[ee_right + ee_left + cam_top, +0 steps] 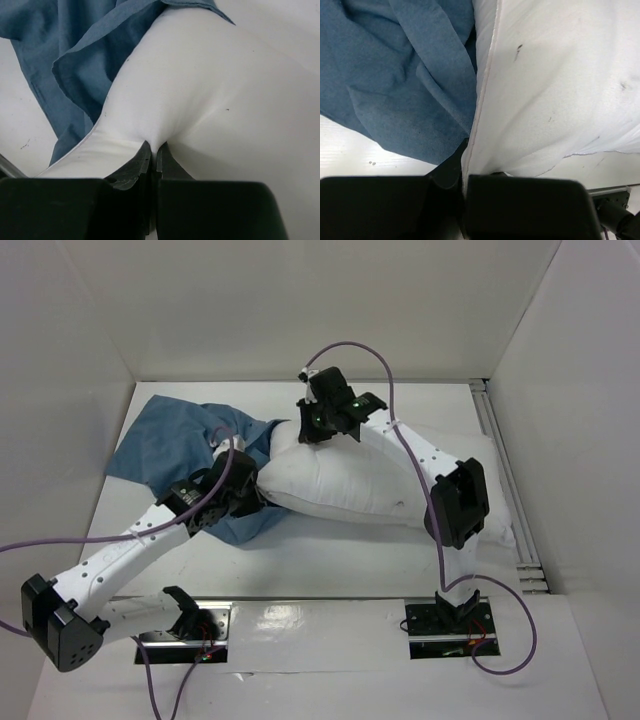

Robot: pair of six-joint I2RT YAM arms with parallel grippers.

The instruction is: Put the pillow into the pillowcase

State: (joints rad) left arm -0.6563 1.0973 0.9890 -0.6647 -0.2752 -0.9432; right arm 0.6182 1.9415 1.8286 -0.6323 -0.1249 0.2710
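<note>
While my right gripper (154, 154) pinches a fold of the pillow (210, 90) between fully closed jaws, my left gripper (463, 182) is clamped tight where the pillow's seam meets the pillowcase (395, 75); I cannot tell which cloth it caught. The pillow's right part lies on the table (330, 550), its left end held up over the crumpled pillowcase.

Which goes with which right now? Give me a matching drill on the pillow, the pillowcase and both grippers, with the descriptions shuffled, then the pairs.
1 pillow
2 pillowcase
3 left gripper
4 right gripper

A blue, wrinkled, lying at the left
B shut on a pinch of the pillow
C white, plump, right of the pillowcase
D shut at the line where pillowcase meets pillow

Pairs: 1-C, 2-A, 3-D, 4-B
</note>
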